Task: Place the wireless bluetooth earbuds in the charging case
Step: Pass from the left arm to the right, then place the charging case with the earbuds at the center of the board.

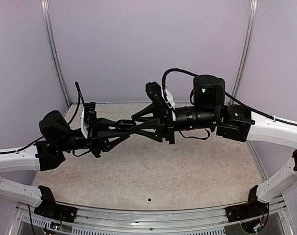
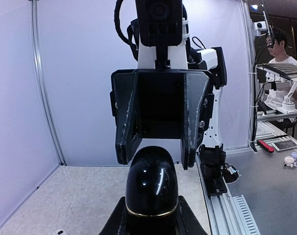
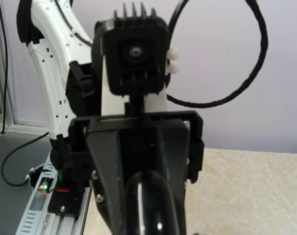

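A glossy black charging case (image 2: 152, 188) with a thin gold ring is held in the air over the table. My left gripper (image 2: 152, 218) is shut on its lower half. My right gripper (image 2: 160, 155) faces it head-on, its fingers (image 2: 125, 142) standing either side of the case's rounded top, with a sliver of gap on one side. From above, the two grippers meet at mid-table: left gripper (image 1: 124, 130), right gripper (image 1: 120, 122). In the right wrist view the case (image 3: 151, 205) fills the foreground. A tiny black speck (image 1: 149, 200) lies on the table; I cannot tell if it is an earbud. A small white bit (image 2: 58, 231) lies on the table.
Purple walls with metal posts (image 1: 54, 54) close in the table on three sides. A metal rail (image 1: 153, 223) runs along the near edge. Outside the cell, a person (image 2: 276, 41) sits at a side desk with small items (image 2: 289, 160) on it.
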